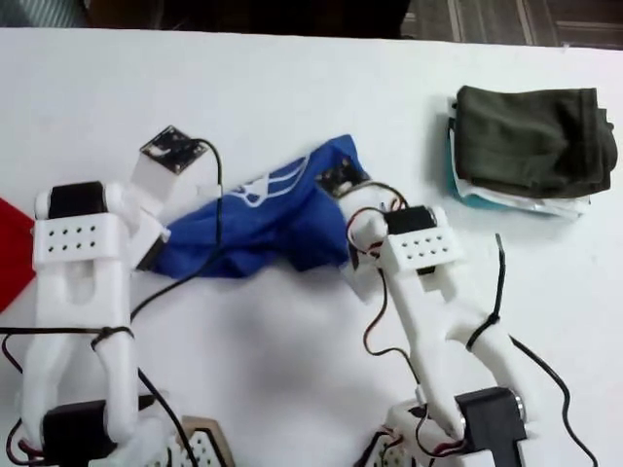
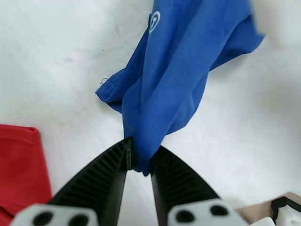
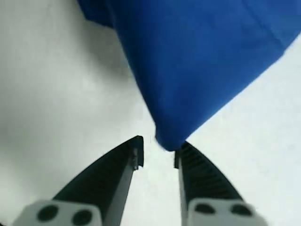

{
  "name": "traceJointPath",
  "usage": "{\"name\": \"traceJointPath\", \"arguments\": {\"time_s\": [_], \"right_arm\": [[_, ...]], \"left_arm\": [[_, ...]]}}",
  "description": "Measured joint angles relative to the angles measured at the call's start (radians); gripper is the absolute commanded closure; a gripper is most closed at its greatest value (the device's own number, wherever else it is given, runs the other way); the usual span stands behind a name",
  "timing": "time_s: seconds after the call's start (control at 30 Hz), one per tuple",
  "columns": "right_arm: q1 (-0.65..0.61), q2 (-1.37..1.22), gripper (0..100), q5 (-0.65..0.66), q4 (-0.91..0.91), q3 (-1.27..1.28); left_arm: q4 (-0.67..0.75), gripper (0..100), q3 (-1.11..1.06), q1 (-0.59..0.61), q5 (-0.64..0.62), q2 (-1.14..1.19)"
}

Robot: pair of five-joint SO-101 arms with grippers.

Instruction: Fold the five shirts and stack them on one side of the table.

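White table, blue shirt bunched centre.
Left gripper pinches cloth; right gripper gapes at corner's tip, may miss.

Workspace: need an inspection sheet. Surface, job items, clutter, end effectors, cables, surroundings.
Surface: white table.
Job items: blue shirt crumpled mid-table; folded stack, dark green on top, far right; red shirt at left edge.
Clutter: nothing seen.
End effectors: left end effector shut on blue shirt; right end effector open, shirt corner at its tips.
Cables: black cable crosses the blue shirt; others run along the arms.
Surroundings: dark floor beyond far edge.
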State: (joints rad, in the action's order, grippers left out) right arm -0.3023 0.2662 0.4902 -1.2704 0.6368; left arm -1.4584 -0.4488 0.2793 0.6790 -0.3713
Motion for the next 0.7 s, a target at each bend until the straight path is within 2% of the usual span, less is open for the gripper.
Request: {"name": "traceJointPath", "arguments": {"time_s": [0.1,0.23,0.43,0.7], "right_arm": [[0.000,0.000,74.5,0.026,-0.011,0.000],[0.000,0.000,67.5,-0.031,0.023,0.005],[-0.009,-0.061,73.9,-0.078,0.135,0.005],[-0.009,-0.256,75.2,-0.078,0.121,-0.038]], "left_arm": [[0.015,97,-0.002,0.000,0.000,0.000],[0.028,97,-0.002,0.000,0.000,0.000],[0.037,97,-0.002,0.000,0.000,0.000],[0.037,97,-0.002,0.000,0.000,0.000]]}}
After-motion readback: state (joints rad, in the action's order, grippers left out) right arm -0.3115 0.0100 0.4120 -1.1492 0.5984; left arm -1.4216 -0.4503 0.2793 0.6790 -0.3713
